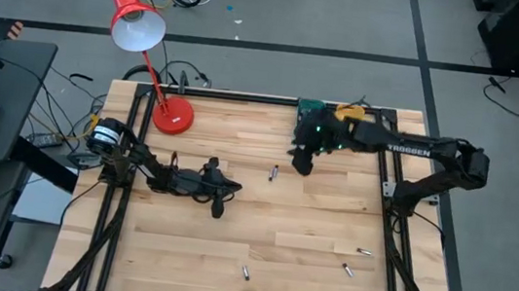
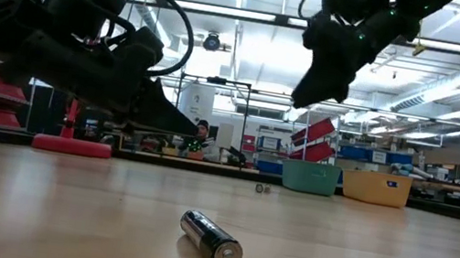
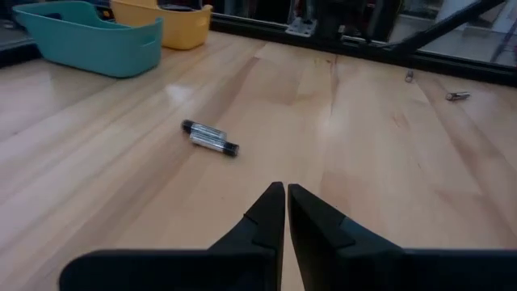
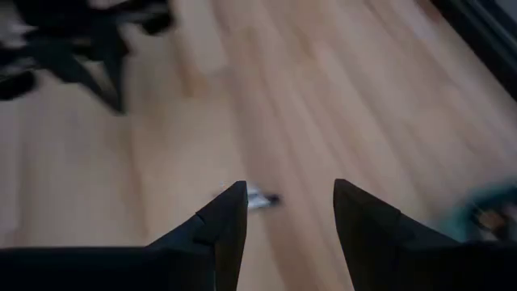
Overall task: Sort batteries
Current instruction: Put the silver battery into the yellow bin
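Note:
Several tiny dark batteries with silvery ends lie flat on the wooden table: two side by side mid-table (image 1: 273, 174), two near the right edge (image 1: 363, 251) (image 1: 346, 269), one near the front (image 1: 245, 272), close to the low camera (image 2: 210, 240). My right gripper (image 1: 302, 160) hovers open and raised (image 2: 310, 91) above the mid-table batteries (image 4: 260, 196), which show between its fingertips (image 4: 291, 194). My left gripper (image 1: 219, 200) is shut (image 3: 285, 198), low over the table's left middle, pointing toward the same batteries (image 3: 210, 139).
A teal bin (image 1: 313, 109) and a yellow bin (image 1: 347, 111) stand at the far edge, also in the low view (image 2: 310, 176) (image 2: 376, 187). A red desk lamp (image 1: 173, 114) sits at the far left corner. Bare wood lies between the arms and toward the near edge.

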Motion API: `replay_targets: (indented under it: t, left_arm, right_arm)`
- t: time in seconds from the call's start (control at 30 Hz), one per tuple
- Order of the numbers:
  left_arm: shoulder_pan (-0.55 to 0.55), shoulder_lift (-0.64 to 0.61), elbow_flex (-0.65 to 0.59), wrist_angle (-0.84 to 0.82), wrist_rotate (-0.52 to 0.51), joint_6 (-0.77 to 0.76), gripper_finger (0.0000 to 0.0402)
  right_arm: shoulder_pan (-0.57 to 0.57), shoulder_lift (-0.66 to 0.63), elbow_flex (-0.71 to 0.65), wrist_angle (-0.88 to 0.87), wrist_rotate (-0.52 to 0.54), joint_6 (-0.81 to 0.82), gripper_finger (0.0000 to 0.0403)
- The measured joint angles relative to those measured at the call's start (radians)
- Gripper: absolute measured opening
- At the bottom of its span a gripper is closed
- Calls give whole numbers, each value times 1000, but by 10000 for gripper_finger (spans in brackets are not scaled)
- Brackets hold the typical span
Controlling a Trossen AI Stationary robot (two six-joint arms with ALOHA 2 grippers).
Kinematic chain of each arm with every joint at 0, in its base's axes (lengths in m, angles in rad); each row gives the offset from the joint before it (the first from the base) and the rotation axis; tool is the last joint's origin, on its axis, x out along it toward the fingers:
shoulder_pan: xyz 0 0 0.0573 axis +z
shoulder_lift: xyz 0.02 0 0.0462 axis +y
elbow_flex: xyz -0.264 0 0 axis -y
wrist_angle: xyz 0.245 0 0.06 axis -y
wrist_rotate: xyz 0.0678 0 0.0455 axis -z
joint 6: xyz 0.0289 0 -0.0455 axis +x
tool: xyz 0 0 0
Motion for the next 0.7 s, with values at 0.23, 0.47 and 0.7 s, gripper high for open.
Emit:
replay_targets:
  t: [0.23,0.47,0.7]
  left_arm:
    - [2,0,0,0,-110,-3,35]
    - [23,0,0,0,-117,-3,35]
    - [44,0,4,-1,-116,-4,35]
  right_arm:
    - [128,0,-128,242,-34,-94,170]
    - [193,1,-303,512,-60,-123,165]
    - [198,86,-351,615,-52,-42,164]
